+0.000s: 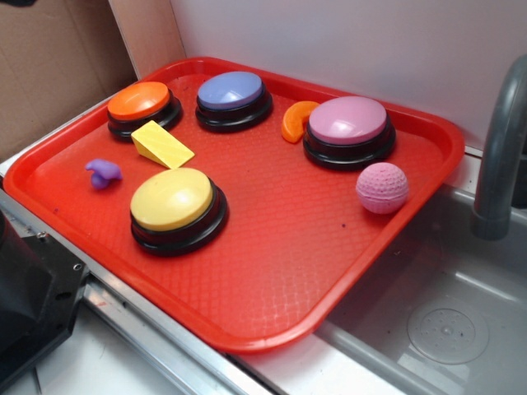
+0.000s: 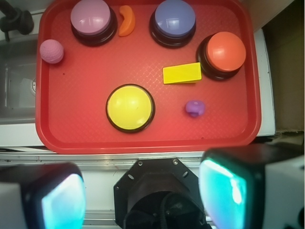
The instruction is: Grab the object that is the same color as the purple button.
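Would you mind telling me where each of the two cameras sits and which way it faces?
Exterior: beside the counter, raised, looking obliquely down across the red tray, sink to the right; a dark robot part shows at the lower left.
Wrist: on the arm, high, looking straight down at the tray; the open pincer fingers frame the bottom corners, well clear of everything.
Shared: four dome buttons including the purple button, the small purple toy piece, yellow wedge, pink ball.
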### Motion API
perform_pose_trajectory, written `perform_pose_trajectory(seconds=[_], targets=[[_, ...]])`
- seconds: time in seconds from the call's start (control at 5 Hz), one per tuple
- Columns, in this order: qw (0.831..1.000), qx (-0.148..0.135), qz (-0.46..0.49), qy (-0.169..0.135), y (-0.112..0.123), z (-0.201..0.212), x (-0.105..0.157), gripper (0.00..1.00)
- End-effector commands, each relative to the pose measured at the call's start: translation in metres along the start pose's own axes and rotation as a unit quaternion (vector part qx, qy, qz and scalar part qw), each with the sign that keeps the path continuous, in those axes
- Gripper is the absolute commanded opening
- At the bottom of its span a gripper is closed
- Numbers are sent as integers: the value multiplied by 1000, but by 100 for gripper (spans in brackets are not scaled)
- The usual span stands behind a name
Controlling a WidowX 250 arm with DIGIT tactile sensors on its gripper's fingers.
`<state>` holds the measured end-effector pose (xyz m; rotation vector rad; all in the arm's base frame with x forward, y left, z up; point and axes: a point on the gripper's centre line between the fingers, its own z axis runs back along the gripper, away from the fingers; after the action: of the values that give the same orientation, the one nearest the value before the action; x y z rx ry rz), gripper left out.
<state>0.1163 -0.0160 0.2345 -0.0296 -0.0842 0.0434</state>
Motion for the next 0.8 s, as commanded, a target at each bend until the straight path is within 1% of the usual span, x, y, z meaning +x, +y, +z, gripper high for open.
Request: perform_pose_trajectory(seconds=[0.0,0.2,0.4,0.6], targets=[[1000,0,0,0,0,0,0,100],[1000,-4,31,-4,17,-7,0,100],[998,-20,65,-18,37,-22,6,100],[994,-25,105,-4,56,-43,11,100]])
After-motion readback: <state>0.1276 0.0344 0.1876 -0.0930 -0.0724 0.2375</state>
